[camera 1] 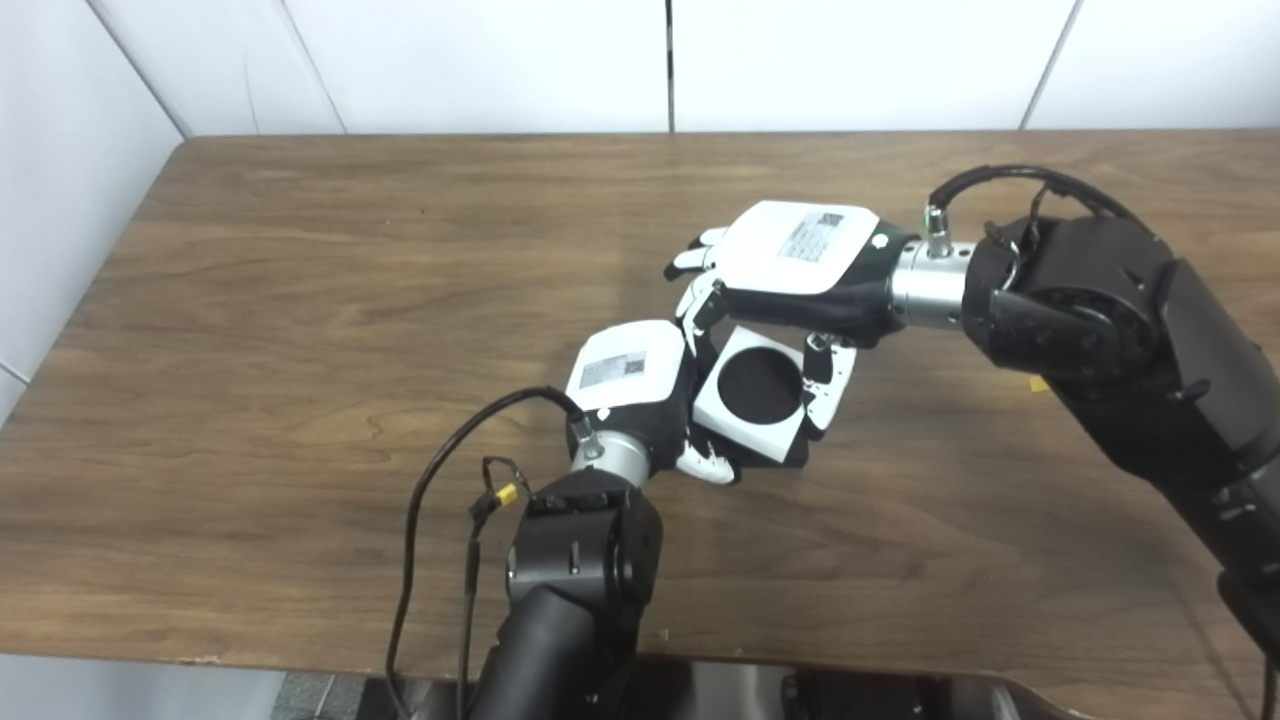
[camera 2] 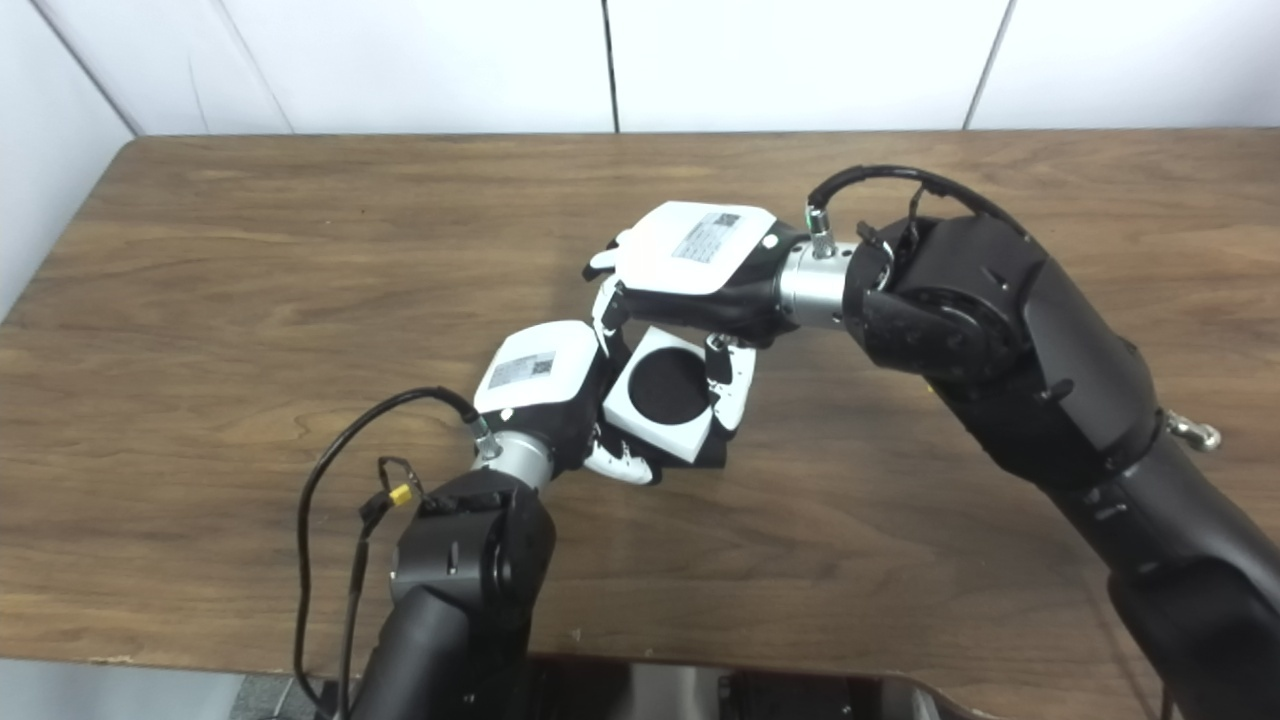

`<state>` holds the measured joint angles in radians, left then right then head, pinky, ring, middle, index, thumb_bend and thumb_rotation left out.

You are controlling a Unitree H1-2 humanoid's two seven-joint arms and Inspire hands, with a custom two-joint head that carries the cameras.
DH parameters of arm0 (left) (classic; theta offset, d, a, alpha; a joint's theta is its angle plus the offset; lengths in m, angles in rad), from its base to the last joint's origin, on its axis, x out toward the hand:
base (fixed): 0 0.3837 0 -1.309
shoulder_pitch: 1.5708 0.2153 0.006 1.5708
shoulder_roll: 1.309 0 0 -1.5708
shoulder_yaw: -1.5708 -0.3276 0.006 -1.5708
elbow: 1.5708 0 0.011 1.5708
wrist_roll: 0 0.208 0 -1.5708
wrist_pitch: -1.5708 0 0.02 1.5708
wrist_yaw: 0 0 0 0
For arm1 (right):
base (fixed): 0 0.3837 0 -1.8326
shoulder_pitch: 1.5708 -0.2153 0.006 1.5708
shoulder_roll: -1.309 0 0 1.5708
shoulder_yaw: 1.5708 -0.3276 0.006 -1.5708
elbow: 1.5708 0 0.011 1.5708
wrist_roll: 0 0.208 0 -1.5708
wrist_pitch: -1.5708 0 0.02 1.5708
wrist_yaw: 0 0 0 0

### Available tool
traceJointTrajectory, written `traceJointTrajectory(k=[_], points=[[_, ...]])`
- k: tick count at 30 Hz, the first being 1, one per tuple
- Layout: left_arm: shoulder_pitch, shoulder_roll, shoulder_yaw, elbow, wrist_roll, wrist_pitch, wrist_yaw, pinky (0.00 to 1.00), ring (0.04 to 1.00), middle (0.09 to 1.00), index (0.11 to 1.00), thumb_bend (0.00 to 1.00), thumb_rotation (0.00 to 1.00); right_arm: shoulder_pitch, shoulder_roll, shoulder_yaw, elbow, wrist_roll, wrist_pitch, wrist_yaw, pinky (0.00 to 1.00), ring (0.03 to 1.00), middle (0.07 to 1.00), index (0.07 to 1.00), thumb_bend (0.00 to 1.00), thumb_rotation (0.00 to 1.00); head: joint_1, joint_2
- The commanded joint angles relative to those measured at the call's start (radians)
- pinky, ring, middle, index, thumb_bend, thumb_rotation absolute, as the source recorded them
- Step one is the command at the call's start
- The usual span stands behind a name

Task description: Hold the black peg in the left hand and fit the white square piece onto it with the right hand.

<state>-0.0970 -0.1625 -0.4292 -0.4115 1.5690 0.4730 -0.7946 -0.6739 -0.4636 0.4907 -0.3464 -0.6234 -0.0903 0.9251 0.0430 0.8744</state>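
1. We spot a yellow scrap (camera 1: 1039, 385) in both eye views.
2. Our right hand (camera 1: 800, 265) grips the white square piece (camera 1: 752, 407) from 12 o'clock (black peg (camera 1: 759, 385) filling its hole); our left hand (camera 1: 640, 390) holds from 9 o'clock, above the table (camera 1: 300, 300).

Nothing is reading clearly: the sticker on the back of the left hand (camera 1: 628, 368) and the one on the right hand (camera 1: 797, 248), mid-frame, are showing only blurred print.
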Motion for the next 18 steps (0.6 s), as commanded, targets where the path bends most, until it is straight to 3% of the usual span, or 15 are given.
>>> traceJointTrajectory(k=[1,9,18], points=[[0.020,-0.161,-0.002,0.051,-0.040,-0.004,-0.038,1.00,0.892,0.825,0.687,0.94,0.22,-0.068,0.002,-0.013,-0.013,0.004,0.007,0.007,0.95,0.950,0.790,0.644,0.95,0.19,-0.001,-0.003],[-0.013,-0.152,0.052,0.019,-0.027,-0.004,-0.149,1.00,0.916,0.848,0.782,1.00,0.24,-0.077,0.003,-0.036,0.005,0.000,0.025,0.009,0.93,0.947,0.794,0.686,1.00,0.26,-0.007,-0.011],[-0.030,-0.137,0.080,-0.021,-0.020,-0.004,-0.213,1.00,0.947,0.879,0.815,1.00,0.24,-0.072,0.006,-0.053,0.023,-0.003,0.021,-0.013,0.91,0.938,0.791,0.694,1.00,0.27,-0.007,-0.013]])
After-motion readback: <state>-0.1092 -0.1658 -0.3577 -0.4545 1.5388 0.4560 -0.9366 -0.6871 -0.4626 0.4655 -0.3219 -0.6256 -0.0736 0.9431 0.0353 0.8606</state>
